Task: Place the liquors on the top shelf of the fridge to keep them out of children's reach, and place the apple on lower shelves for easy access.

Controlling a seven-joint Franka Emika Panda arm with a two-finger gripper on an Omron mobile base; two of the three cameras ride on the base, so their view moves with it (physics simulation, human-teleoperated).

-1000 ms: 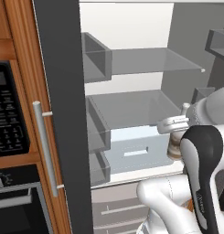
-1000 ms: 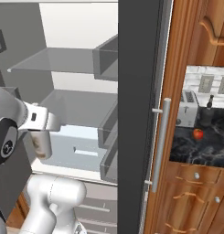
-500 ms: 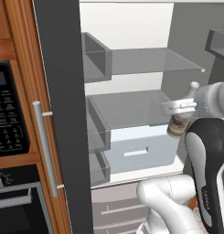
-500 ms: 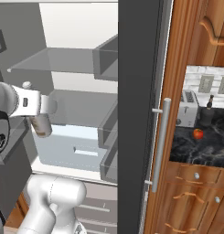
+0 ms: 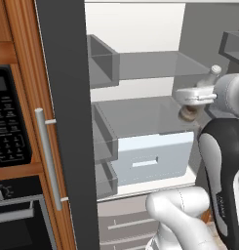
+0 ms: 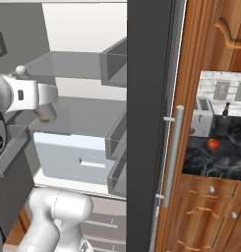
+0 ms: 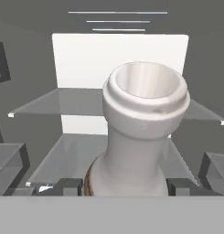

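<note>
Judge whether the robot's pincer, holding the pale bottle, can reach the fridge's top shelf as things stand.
Probably yes: the pincer, shut on the pale whitish slim-necked bottle, faces the open fridge, with nothing between it and the uppermost flat grey shelf.

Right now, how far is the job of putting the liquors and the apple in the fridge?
Done: nothing on the shelves yet. In hand: the gripper holds the pale bottle, tilted, below the top shelf. Left: shelving it, then the dark bottle and apple on the counter.
</note>
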